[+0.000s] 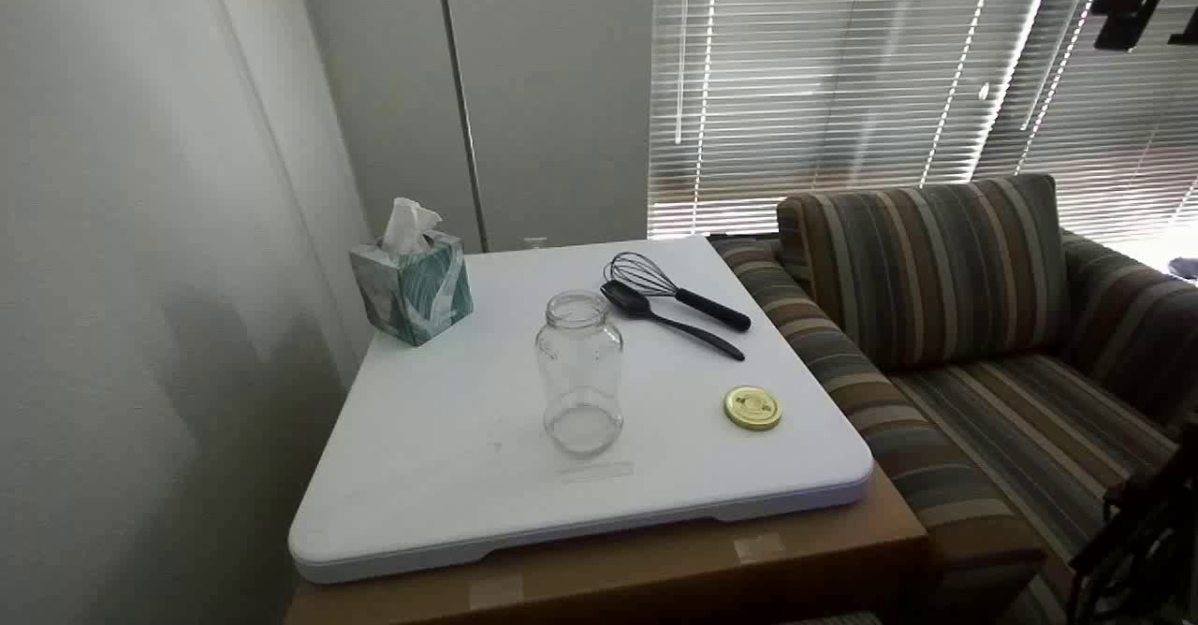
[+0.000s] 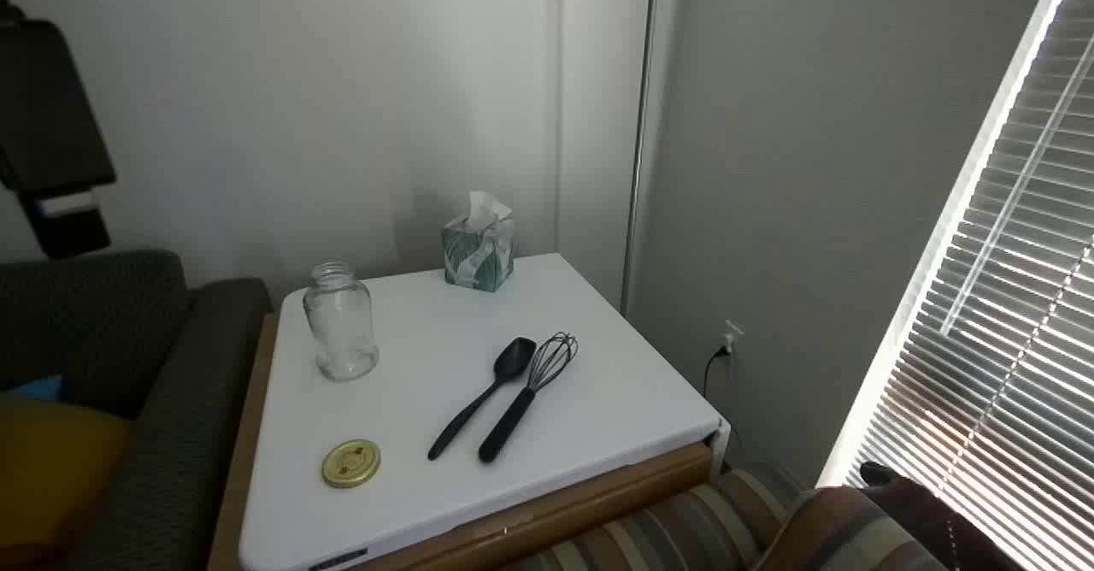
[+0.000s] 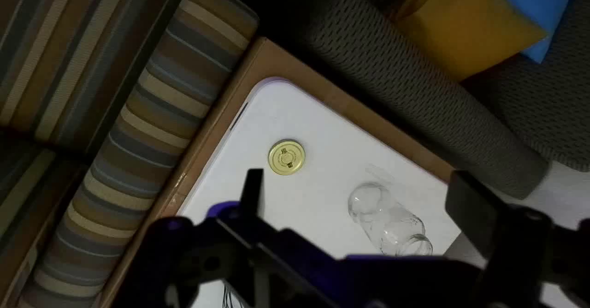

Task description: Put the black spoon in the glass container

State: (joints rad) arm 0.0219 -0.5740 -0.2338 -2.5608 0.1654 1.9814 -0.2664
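black and long, our kitchen spoon (image 2: 489, 391) with the oval end lies on the white, round-cornered table (image 1: 421, 447), apart from the clear, round glass jar (image 1: 580, 372). the jar stands empty, so we think 0 steps are done. our dark 2-finger claw (image 3: 355, 174) is wide and holds nothing. we must grab the spoon, lift it, drop it in.

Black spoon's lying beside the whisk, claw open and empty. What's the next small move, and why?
I'd probably shift the open claw sideways toward the black spoon, without lowering it yet. The spoon lies flat beside the whisk, and the wrist view shows the glass container and lid but no spoon, so lining up over its handle likely comes first.
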